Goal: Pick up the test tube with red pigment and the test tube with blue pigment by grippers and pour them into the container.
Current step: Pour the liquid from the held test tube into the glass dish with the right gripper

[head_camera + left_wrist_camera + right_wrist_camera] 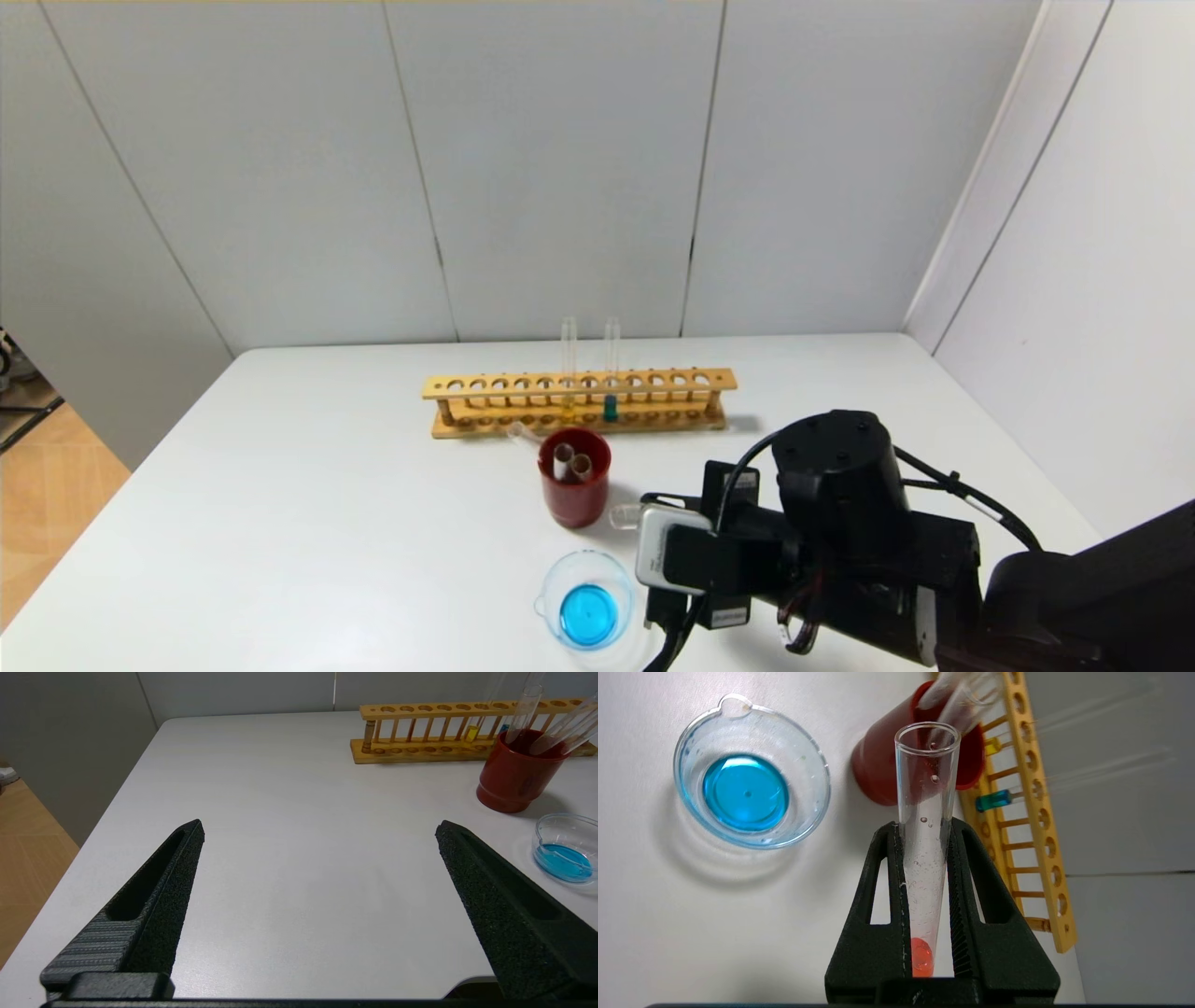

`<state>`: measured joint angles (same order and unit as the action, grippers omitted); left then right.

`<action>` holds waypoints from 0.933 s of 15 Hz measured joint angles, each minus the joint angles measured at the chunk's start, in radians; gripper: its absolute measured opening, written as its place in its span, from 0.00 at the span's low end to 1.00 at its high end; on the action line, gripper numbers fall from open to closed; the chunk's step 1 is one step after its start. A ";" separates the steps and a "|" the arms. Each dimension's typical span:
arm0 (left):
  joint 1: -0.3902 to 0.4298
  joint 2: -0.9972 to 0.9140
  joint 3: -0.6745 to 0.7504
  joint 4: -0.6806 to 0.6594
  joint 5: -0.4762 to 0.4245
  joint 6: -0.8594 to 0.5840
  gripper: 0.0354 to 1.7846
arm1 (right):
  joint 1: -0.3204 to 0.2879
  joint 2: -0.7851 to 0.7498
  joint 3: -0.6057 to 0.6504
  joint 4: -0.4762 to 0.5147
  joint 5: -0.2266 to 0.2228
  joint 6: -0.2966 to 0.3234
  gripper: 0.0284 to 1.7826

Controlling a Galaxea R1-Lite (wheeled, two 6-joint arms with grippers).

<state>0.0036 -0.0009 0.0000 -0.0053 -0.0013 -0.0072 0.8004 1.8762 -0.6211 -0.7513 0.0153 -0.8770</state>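
My right gripper is shut on the test tube with red pigment. The tube lies near level, with orange-red liquid at its closed end between the jaws. In the head view its open mouth sticks out left of the right gripper, just right of the red cup and behind the container. The container, a clear beaker, holds blue liquid. No tube with bright blue liquid shows. My left gripper is open and empty over the table's left part.
A dark red cup with three empty-looking tubes stands behind the container. A wooden rack farther back holds a yellowish tube and a teal tube. Grey walls stand behind and to the right.
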 joint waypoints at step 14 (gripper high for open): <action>0.000 0.000 0.000 0.000 0.000 0.000 0.98 | 0.049 0.109 -0.143 0.146 -0.067 -0.219 0.17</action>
<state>0.0032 -0.0009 0.0000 -0.0057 -0.0017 -0.0070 0.8496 1.9849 -0.7643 -0.6055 -0.0513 -1.0962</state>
